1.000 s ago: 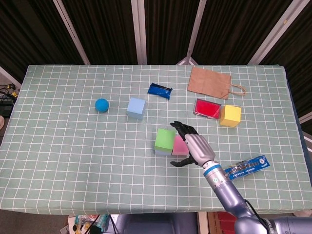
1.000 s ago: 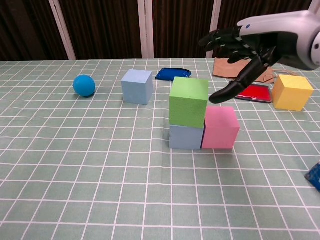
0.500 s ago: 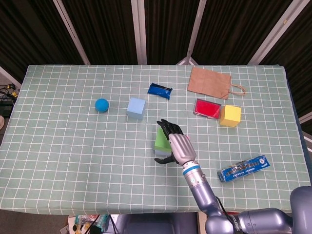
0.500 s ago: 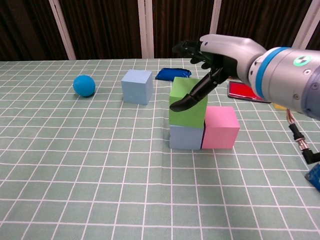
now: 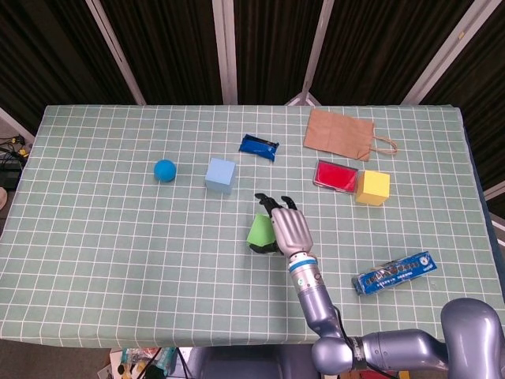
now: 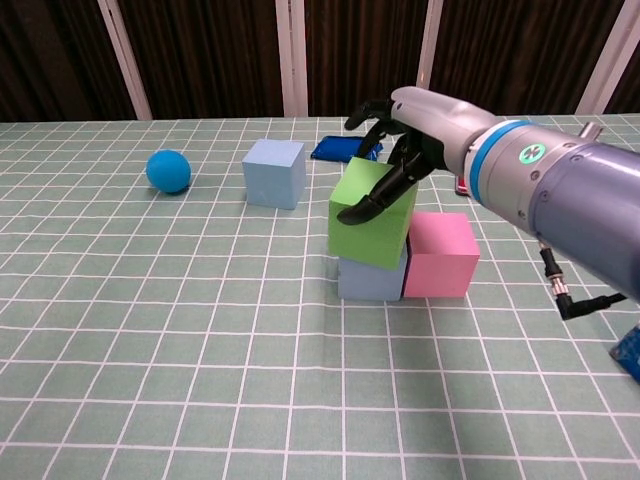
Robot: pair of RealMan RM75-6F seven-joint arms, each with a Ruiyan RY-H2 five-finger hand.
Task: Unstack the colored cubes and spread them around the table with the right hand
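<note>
A green cube (image 6: 367, 222) sits tilted on top of a light blue cube (image 6: 370, 279), with a pink cube (image 6: 440, 255) touching the blue one on its right. My right hand (image 6: 402, 140) grips the green cube from the right: the thumb presses its front face and the fingers (image 6: 372, 112) curl over its back. In the head view the right hand (image 5: 289, 229) covers the pink and lower blue cubes, and only the green cube (image 5: 259, 230) shows at its left. The left hand is in neither view.
A second light blue cube (image 5: 221, 174) and a blue ball (image 5: 164, 169) lie to the left. A dark blue packet (image 5: 259, 146), paper bag (image 5: 343, 134), red packet (image 5: 335, 175) and yellow cube (image 5: 372, 187) are behind and right. A blue pack (image 5: 393, 272) lies near the front right.
My right hand has swung left from beside the pink cube, lowered over the stack and closed on the green cube. That cube now tips off level on the blue one.
</note>
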